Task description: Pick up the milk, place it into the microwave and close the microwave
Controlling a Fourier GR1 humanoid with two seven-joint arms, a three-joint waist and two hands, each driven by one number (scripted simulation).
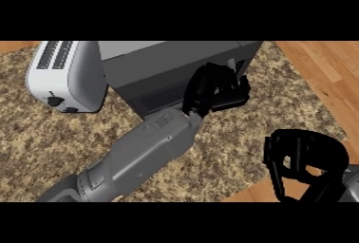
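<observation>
The milk is not showing anywhere, maybe inside the microwave (175, 66) at twelve o'clock, so I am resting my curled, empty left hand (216, 89) on its door, pushing next.

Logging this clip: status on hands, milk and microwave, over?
Left hand against the microwave front, fingers curled. Right hand idle at lower right, curled, empty. Milk not visible. Toaster left of microwave, not in the way.

Grey microwave (175, 66), white toaster (67, 76), speckled brown counter (42, 137).
</observation>
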